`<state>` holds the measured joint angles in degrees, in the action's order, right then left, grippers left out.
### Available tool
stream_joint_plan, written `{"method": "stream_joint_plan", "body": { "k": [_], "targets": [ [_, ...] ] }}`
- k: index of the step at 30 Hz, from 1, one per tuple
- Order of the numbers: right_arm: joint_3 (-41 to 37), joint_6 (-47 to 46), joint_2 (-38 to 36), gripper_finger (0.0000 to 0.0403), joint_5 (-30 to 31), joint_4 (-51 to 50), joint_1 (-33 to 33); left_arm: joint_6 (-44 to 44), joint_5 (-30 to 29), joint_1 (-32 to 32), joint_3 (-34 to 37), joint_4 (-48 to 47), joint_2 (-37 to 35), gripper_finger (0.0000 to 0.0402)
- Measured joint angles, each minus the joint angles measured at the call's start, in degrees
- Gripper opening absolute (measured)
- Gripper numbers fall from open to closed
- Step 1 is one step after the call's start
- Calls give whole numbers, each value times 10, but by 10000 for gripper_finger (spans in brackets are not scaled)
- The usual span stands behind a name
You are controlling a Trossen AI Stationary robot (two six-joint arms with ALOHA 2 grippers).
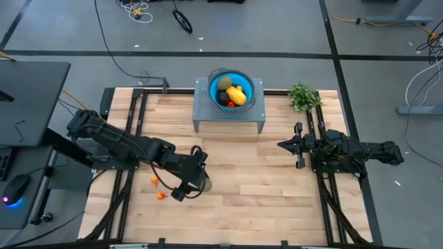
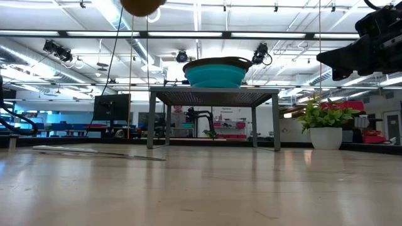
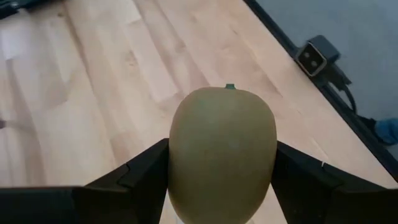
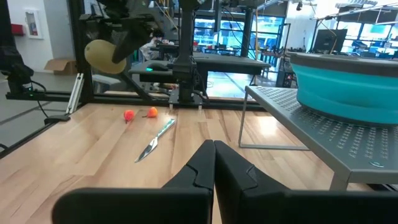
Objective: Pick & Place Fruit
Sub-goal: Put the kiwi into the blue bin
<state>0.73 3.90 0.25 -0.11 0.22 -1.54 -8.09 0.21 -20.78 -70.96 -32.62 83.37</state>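
Note:
My left gripper [image 1: 196,182] is over the near left part of the table, shut on a brown-green kiwi [image 3: 224,155]. The kiwi also shows high above the tabletop in the low view [image 2: 141,5] and the right wrist view [image 4: 104,56]. Two tiny red-orange fruits [image 1: 154,181] [image 1: 162,196] lie on the wood just left of the gripper. A blue bowl [image 1: 216,76] stands on a grey perforated stand [image 1: 202,111] at the far middle, holding a kiwi [image 1: 225,84], a yellow fruit [image 1: 237,95] and something red. My right gripper [image 1: 282,145] waits shut at the right. My left gripper pinches the kiwi's two opposite long sides [image 3: 177,168] between its two fingers [image 3: 140,177], across its middle. The fingers slant down from the table's left. The kiwi's far end with a small green tip sticks out past the fingers. It is lifted clear of the table.
A slim silvery knife [image 4: 155,140] lies on the wood near the small fruits. A green potted plant [image 1: 303,97] stands at the far right corner, beside the stand. Bare wood lies between my left gripper and the stand.

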Motion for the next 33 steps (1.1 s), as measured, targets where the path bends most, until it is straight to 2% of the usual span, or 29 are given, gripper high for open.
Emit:
{"method": "stream_joint_plan", "body": {
  "k": [5, 11, 19, 28, 33],
  "targets": [
    [0, 0, 0, 7, 0, 0, 0, 11, -5, 24, 0, 7, 0, 250],
    [0, 0, 0, 7, 0, 0, 0, 34, -24, 82, 0, 30, 0, 250],
    [0, 0, 0, 7, 0, 0, 0, 48, -21, 140, 0, 63, 0, 250],
    [0, 0, 0, 7, 0, 0, 0, 60, -19, 177, 0, 65, 0, 249],
    [0, 0, 0, 7, 0, 0, 0, 74, -1, 205, -8, 60, -31, 249]
  ]
}}
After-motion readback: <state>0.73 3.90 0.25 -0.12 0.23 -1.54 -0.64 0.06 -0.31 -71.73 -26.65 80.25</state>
